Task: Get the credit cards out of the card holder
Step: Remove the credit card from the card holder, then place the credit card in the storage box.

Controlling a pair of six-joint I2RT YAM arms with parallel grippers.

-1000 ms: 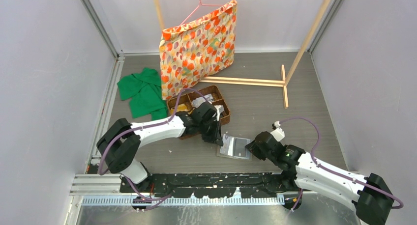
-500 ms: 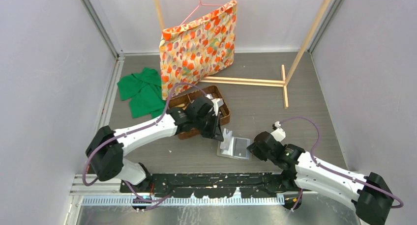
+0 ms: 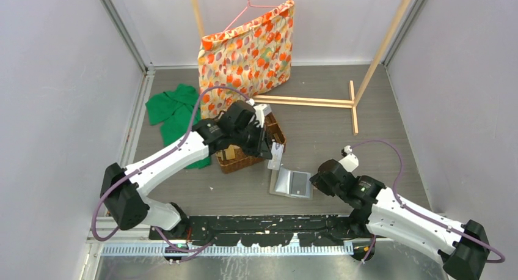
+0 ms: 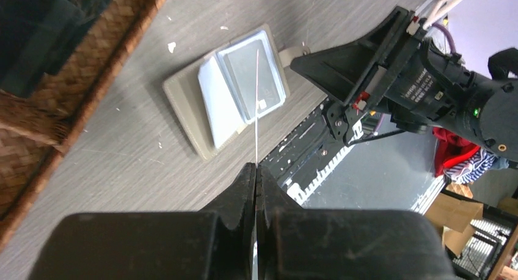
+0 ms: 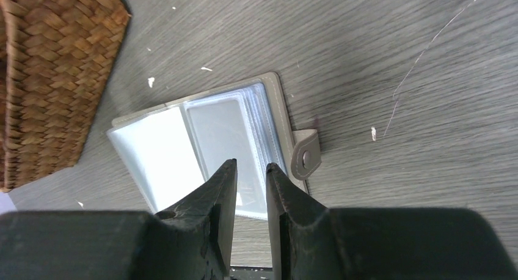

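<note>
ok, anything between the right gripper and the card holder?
Nothing visible. The right gripper hangs just beside the open card holder, jaws slightly apart and empty. The left gripper holds a credit card off to the side by the wicker basket, out of that path.

In the left wrist view the card [image 4: 257, 109] shows edge-on as a thin line, its face unreadable, and its lower end is lost between the pressed-together fingers of the left gripper [image 4: 255, 169], whose body is a dark blur along the bottom edge. The basket [image 4: 36, 145] is cut off there by the top and left edges. From above, the left arm [image 3: 177, 154] covers most of the basket and a corner of the cloth [image 3: 174, 112]. The right gripper [image 5: 251, 164] hides the near edge of the holder [image 5: 211, 127]; whether it touches the holder, or whether the clear sleeves hold another card, cannot be told. The hanger [image 3: 244, 2] runs off the top edge
</note>
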